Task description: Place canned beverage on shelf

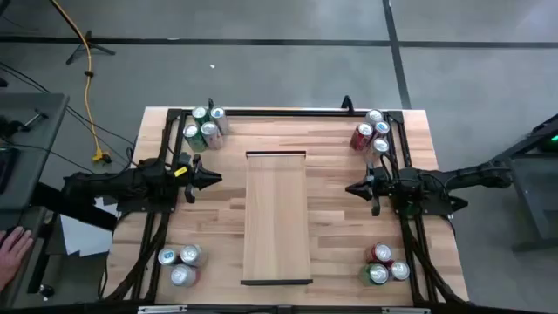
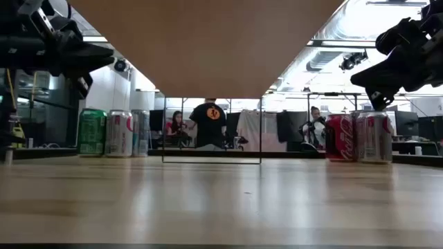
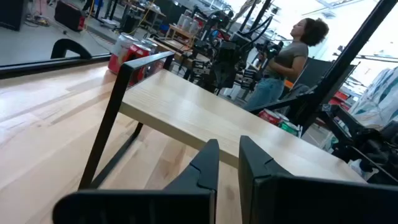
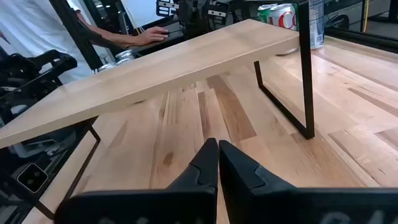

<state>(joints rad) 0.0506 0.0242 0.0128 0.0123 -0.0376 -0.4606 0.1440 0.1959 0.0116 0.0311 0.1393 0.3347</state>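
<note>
One shelf [image 1: 277,218] lies lengthwise between both arms, running front to back.

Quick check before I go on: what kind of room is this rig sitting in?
Most likely a robotics lab or workshop. Beyond the table are metal frames with other dark machines, a person working at one, a concrete floor with a yellow cable, and bare ceiling ducts.

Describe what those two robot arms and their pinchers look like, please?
Both arms are black and jointed, each narrowing to a pointed tip. The left gripper has a small yellow marking just behind it; the right gripper shows none. Seen close, each has two flat, wedge-shaped matte black fingers on a broad black crossbar. Loose cables are easy to make out.
</note>
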